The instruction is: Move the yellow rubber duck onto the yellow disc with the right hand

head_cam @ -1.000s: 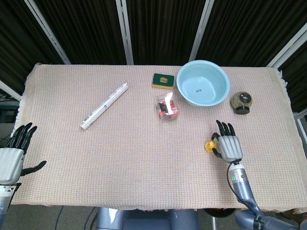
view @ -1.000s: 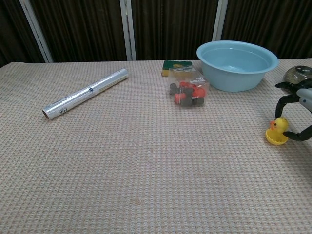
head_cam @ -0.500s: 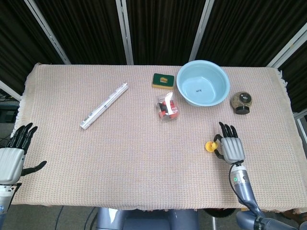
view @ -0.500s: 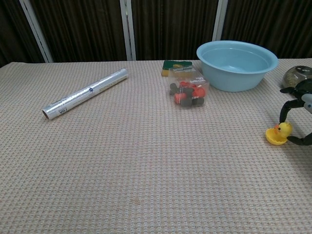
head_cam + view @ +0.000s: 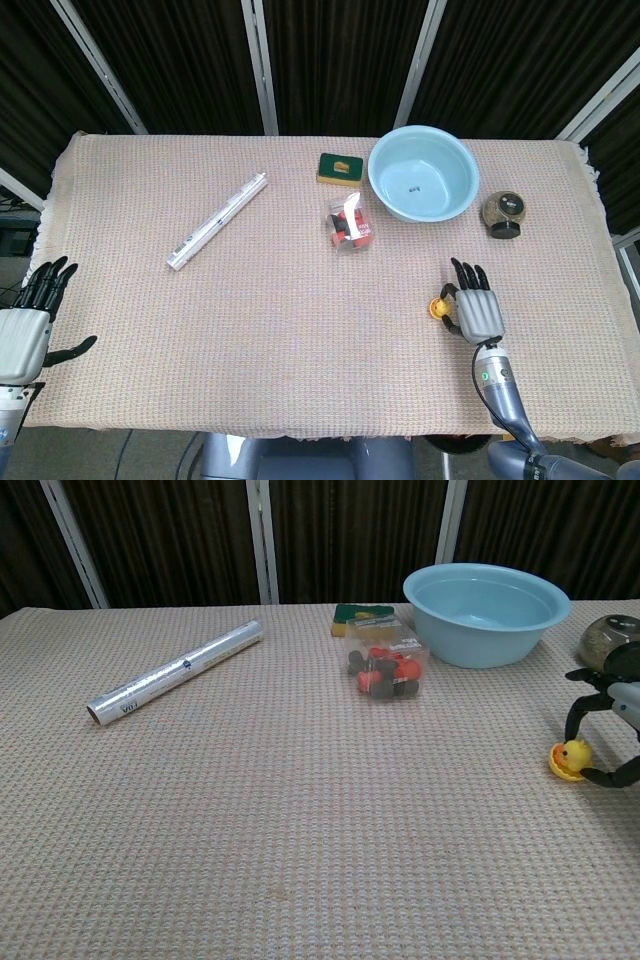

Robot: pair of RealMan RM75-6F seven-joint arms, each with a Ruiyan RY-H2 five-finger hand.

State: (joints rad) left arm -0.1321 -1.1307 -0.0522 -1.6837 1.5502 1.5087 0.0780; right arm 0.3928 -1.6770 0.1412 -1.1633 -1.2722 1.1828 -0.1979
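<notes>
Cradling the duck (image 5: pixel 573 754) on the disc (image 5: pixel 560 768) loosely, the right hand (image 5: pixel 477 311) had not yet withdrawn.

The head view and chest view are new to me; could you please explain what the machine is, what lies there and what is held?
It is a two-armed robot with human-like hands. The head view looks down from above; the chest view looks across the table from low. On it lie a roll, a green sponge, a clear box, a blue bowl and a jar. The right hand arches its fingers around the duck on the yellow disc; a grip cannot be confirmed. The left hand holds nothing.
</notes>
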